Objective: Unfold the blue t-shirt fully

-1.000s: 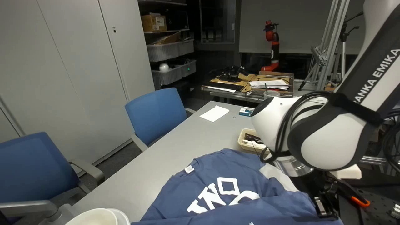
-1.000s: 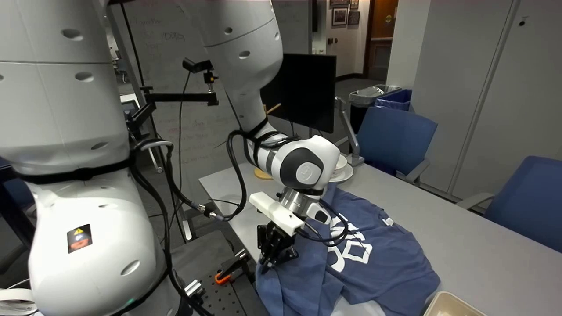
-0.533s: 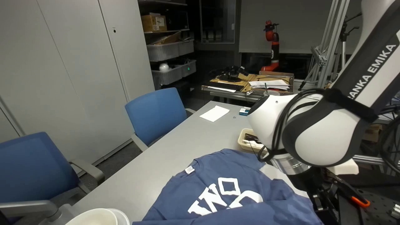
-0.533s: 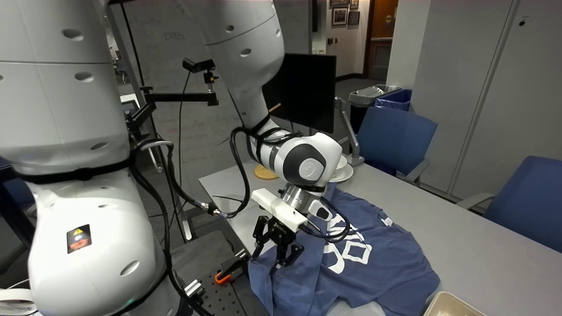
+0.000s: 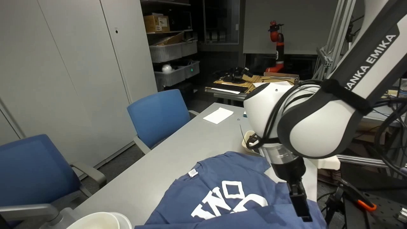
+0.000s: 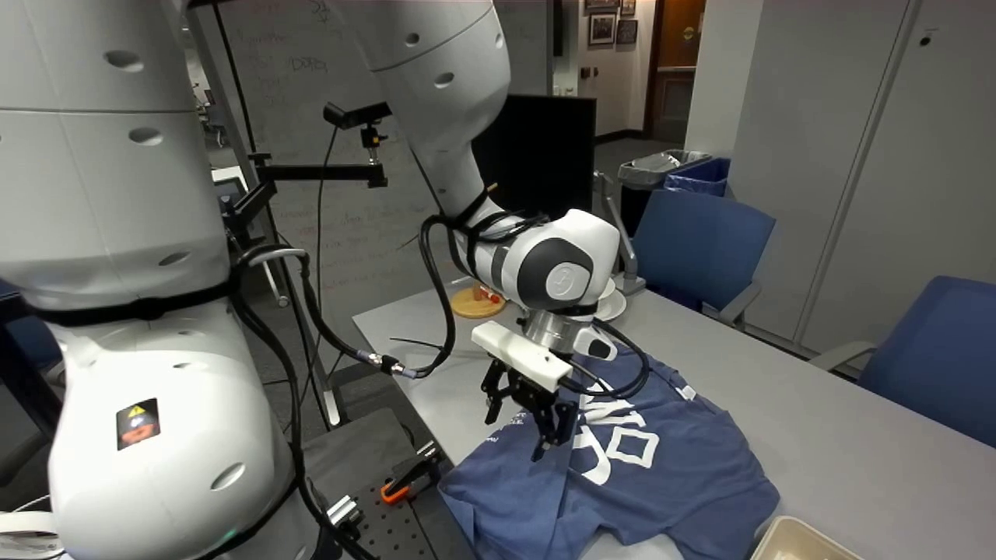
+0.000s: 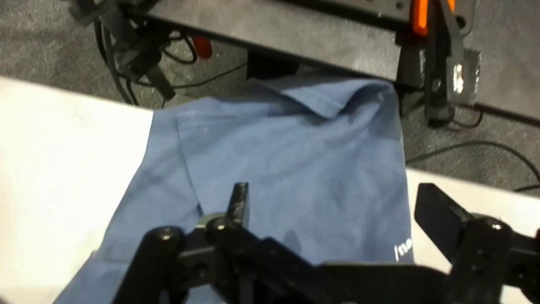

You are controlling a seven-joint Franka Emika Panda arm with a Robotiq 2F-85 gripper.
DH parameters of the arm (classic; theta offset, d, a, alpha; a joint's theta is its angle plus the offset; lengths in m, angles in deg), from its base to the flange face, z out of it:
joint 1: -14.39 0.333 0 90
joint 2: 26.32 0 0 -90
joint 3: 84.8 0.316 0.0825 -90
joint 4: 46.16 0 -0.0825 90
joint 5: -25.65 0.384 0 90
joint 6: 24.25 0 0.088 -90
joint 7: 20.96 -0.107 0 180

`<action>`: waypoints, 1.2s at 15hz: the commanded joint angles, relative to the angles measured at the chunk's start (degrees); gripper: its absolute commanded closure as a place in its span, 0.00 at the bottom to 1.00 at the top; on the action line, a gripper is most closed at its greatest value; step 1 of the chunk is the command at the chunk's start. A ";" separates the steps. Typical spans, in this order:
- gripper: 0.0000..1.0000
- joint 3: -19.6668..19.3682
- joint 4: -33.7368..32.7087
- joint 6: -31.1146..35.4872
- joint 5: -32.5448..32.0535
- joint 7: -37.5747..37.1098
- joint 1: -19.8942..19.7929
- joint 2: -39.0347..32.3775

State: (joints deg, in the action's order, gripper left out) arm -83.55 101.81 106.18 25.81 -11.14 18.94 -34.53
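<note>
The blue t-shirt lies on the table in both exterior views, its collar and white tag showing. A layer of the same cloth is folded across the chest and covers part of the white letters. Towards the robot base, the shirt's end curls and reaches past the table edge in the wrist view. My gripper hovers above the folded layer, jaws wide apart and nothing between them. Small white print beside the gripper shows on the cloth. The shirt's far underside is hidden.
The grey table ends beside a black stand with an orange-handled clamp. A cream bin sits by the shirt's corner. A white bowl and a round wooden board are also on the table. Blue chairs line the far side.
The gripper has opened and let go of the shirt's edge, then lifted and moved inward over the table. The released cloth has settled at the table's edge.
</note>
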 commanded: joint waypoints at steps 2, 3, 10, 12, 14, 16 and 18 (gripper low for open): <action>0.00 1.04 -1.92 14.56 0.10 2.39 -1.36 -4.14; 0.00 1.40 -2.61 17.27 0.69 4.20 -1.67 -5.76; 0.00 9.11 -11.29 21.48 6.28 23.20 -10.00 -18.18; 0.00 11.21 -14.16 19.79 6.24 26.98 -12.96 -20.96; 0.01 12.37 -16.50 18.62 5.93 29.61 -15.08 -23.43; 0.04 13.16 -18.50 16.94 6.01 31.76 -16.69 -25.60; 0.07 13.51 -20.26 14.62 6.16 33.38 -17.77 -27.39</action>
State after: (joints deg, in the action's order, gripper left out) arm -71.79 85.49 124.73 30.48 18.16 3.70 -58.51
